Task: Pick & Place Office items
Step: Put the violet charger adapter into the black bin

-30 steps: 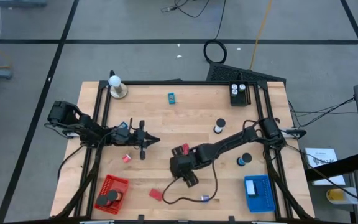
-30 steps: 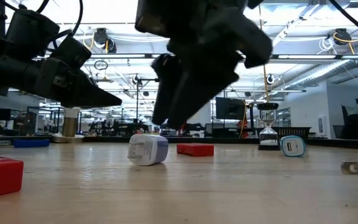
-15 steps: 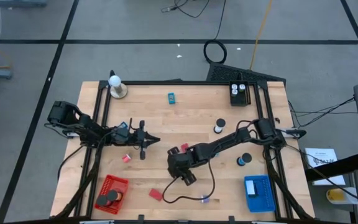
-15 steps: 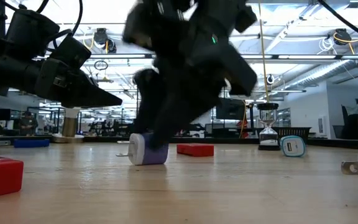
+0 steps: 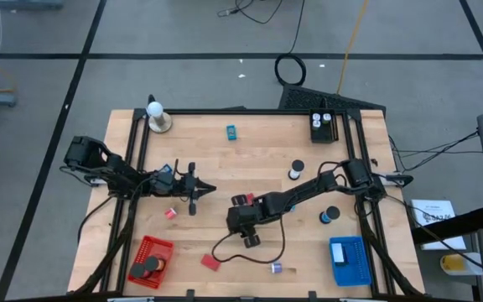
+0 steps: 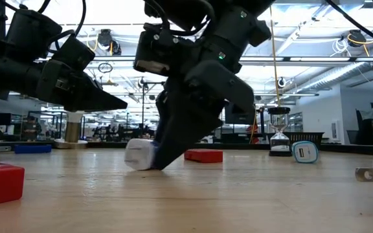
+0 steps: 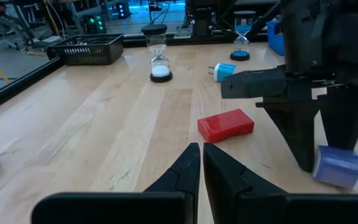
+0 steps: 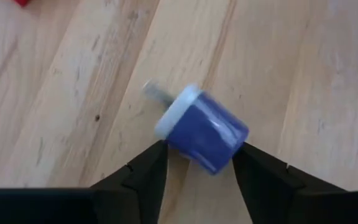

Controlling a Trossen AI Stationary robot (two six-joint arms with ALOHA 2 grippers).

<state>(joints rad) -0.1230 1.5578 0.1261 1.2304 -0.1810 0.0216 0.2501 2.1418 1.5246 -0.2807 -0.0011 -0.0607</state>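
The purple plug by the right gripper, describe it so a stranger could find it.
Find the right gripper, low over the table's front middle. Between its fingers lies the purple plug, a stubby cylinder with a white cap. The nearby red block is flat and rectangular.

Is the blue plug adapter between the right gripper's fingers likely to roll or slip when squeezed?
The adapter looks rounded and lies on its side, so it may roll or twist. The right gripper meets its curved, glossy sides, so slipping seems possible. It looks rigid and probably light.
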